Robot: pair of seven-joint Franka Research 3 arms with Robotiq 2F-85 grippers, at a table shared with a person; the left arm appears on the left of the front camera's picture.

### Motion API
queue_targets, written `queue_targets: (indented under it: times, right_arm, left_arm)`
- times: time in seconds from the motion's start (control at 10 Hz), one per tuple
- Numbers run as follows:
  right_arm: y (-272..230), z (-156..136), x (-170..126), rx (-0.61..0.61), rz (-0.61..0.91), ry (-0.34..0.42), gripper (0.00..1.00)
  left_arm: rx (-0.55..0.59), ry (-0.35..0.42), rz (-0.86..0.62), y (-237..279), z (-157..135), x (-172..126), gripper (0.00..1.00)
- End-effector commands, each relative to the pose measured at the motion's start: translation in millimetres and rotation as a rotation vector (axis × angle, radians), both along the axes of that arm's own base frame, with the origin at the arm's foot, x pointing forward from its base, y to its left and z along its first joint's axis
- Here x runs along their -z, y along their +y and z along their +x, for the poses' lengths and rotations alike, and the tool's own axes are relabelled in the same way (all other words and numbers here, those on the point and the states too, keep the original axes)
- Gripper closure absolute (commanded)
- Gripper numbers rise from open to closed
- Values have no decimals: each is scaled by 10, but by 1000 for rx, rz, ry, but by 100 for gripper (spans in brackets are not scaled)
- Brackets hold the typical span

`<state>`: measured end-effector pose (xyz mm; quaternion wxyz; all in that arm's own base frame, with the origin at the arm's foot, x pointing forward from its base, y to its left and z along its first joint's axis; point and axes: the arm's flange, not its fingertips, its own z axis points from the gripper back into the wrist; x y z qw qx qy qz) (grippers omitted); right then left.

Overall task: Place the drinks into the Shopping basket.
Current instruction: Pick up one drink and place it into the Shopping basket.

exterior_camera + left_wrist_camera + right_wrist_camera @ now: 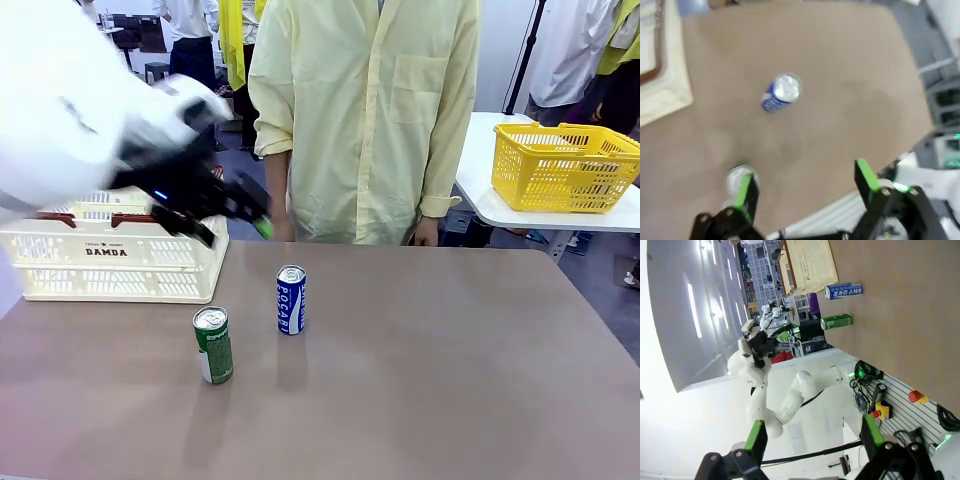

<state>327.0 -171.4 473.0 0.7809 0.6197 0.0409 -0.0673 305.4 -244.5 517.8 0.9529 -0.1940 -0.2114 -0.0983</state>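
Currently moves with left fingers (744,194) spread empty toward the upright blue Pocari can, ready to straddle it, green can standing apart on the surface (450,380), both outside the DAMDA basket (110,272), right fingers (756,440) released.

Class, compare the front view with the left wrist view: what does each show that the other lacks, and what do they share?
Front view adds: a person in a pale yellow shirt across the table, a yellow mesh basket behind, and the DAMDA lettering. Left wrist view adds: a downward look between open green-padded fingers, with white equipment past the table's edge. Shared: the blue can and green can, both upright, the Shopping basket, and the left gripper.
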Motion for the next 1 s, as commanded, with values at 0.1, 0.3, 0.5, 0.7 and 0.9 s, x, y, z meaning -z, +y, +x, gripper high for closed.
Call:
queue_targets:
  times: [0.1,0.3,0.5,0.7,0.9]
  right_arm:
    - [-13,-30,-32,-9,-3,2,0]
    - [-13,-30,-32,-9,-3,2,0]
    - [-13,-30,-32,-9,-3,2,0]
    - [-13,-30,-32,-9,-3,2,0]
    - [-13,-30,-32,-9,-3,2,0]
  left_arm:
    - [89,68,79,-216,347,212,0]
    - [55,13,65,-249,51,221,0]
    - [55,13,65,-249,51,221,0]
    - [33,191,140,-441,427,274,0]
    - [-31,203,247,-871,848,453,0]
